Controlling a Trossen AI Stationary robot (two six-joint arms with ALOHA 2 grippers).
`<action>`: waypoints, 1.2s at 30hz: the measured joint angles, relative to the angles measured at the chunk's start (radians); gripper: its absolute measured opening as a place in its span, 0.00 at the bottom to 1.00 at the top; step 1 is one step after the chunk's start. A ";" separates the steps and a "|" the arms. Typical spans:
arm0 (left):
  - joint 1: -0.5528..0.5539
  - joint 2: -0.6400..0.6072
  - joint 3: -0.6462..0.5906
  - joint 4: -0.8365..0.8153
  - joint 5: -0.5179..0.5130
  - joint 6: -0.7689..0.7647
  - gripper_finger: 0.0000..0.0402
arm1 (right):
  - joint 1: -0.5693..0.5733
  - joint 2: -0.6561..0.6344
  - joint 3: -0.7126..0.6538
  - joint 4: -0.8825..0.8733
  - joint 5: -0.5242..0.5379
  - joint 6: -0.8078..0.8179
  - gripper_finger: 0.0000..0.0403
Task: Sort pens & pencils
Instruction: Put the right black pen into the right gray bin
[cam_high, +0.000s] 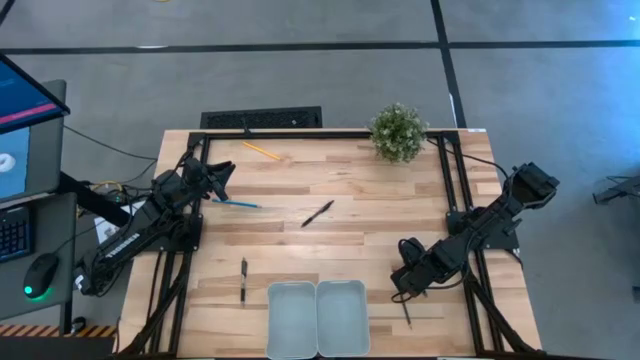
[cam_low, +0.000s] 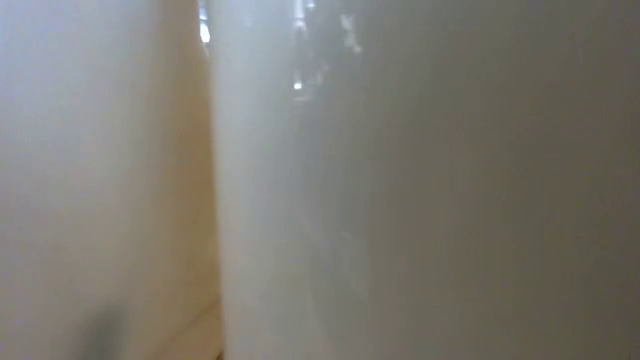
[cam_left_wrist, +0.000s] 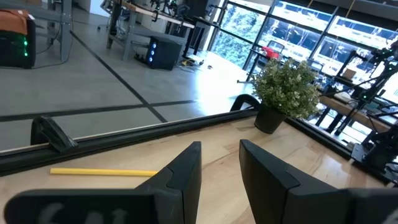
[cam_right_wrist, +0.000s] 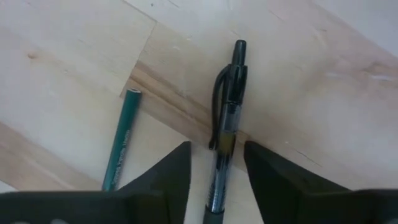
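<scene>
1. The right gripper is low over the table at about 4 o'clock, just right of the two pale trays.
2. In the right wrist view its fingers stand apart on either side of a black clip pen that lies flat on the wood. I cannot tell whether they touch the barrel.
3. A dark green stick lies just beside that pen, outside the fingers.
4. The left gripper hovers at about 9 o'clock, fingers apart with nothing between them.
5. The light blue pencil lies just beside the left gripper, toward the table's middle.
6. The yellow pencil lies at about 11 o'clock near the far rail; it also shows in the left wrist view.
7. One black pen lies tilted at the centre, another at about 7 o'clock, just left of the trays.
8. A small potted plant stands at about 1 o'clock.
9. The low view shows only the trays' pale walls.
</scene>
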 joint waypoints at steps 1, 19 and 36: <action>0.000 0.000 0.000 0.000 0.000 0.000 0.24 | 0.000 0.000 0.000 -0.002 0.000 0.000 0.40; 0.000 0.000 0.000 0.000 0.000 0.000 0.24 | 0.000 0.000 0.000 -0.034 -0.003 0.011 0.18; 0.000 0.000 0.000 -0.001 0.000 0.000 0.24 | -0.001 0.004 0.054 -0.026 -0.003 -0.038 0.18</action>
